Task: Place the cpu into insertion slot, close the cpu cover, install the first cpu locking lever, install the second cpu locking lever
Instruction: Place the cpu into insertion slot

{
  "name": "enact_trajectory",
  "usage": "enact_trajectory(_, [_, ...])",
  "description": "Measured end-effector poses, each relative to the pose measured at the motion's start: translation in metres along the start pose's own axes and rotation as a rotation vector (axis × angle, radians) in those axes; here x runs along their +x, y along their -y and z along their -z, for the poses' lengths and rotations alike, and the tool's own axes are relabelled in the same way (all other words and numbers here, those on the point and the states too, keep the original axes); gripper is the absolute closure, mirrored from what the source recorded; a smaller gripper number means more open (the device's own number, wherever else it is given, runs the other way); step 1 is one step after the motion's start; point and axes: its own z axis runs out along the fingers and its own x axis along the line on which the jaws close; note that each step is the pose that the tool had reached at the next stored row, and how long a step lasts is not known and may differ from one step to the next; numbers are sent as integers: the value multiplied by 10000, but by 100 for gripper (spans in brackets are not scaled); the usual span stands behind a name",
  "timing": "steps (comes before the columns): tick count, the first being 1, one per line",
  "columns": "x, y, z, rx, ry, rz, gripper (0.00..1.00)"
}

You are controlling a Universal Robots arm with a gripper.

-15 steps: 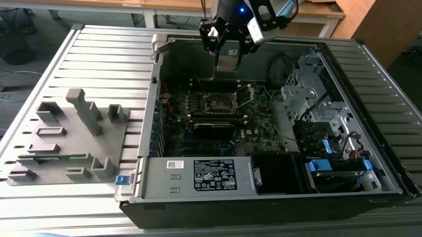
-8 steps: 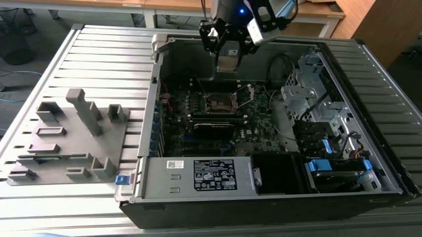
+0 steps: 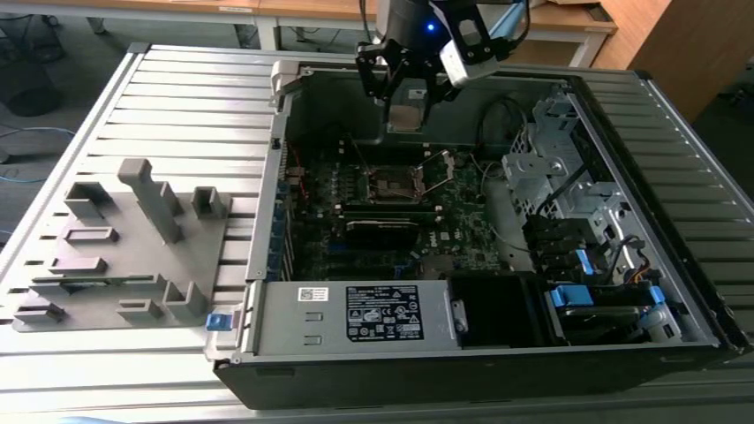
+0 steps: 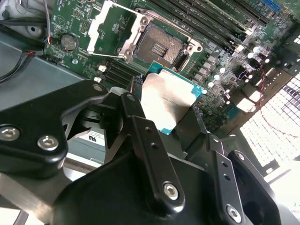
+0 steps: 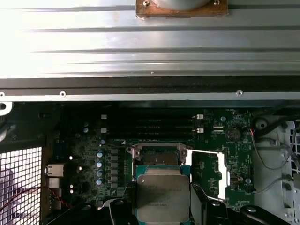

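My gripper [image 3: 407, 110] hangs inside the open computer case [image 3: 471, 375], jaws clamped on two opposite edges of the cpu [image 4: 168, 101], silver top showing. In the exterior view the insertion slot [image 3: 391, 184] lies at six o'clock from me, uncovered, with the cpu cover [image 5: 224, 168] flipped open beside it.

Tool [image 3: 407, 108] with cpu [image 3: 405, 120] above insertion slot [image 3: 395, 183]

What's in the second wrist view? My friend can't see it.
The black gripper holds the silver cpu over a green motherboard. Beyond it, the insertion slot sits empty with the cpu cover swung open beside it.
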Motion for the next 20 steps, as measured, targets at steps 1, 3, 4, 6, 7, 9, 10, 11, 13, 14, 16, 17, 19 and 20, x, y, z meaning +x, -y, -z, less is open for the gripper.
enact_trajectory(1, [0, 0, 0, 1, 0, 0, 46])
enact_trajectory(3, [0, 0, -3, 3, 0, 0, 46])
enact_trajectory(4, [0, 1, -5, 5, 0, 0, 46])
enact_trajectory(6, [0, 1, -6, 5, 0, 0, 46])
enact_trajectory(7, [0, 1, -9, 3, 1, 0, 46])
enact_trajectory(9, [0, 2, -16, 3, 1, 0, 46])
enact_trajectory(10, [0, 2, -20, 4, 0, 0, 46])
enact_trajectory(11, [0, 2, -25, 5, 0, 0, 46])
enact_trajectory(13, [0, 3, -35, 5, 0, 0, 46])
enact_trajectory(14, [0, 4, -42, 5, 0, 0, 46])
enact_trajectory(16, [0, 5, -57, 5, 1, 0, 46])
enact_trajectory(17, [0, 6, -65, 4, 2, 0, 46])
enact_trajectory(19, [0, 8, -83, 5, 4, 0, 46])
enact_trajectory(20, [0, 9, -93, 4, 8, 0, 46])
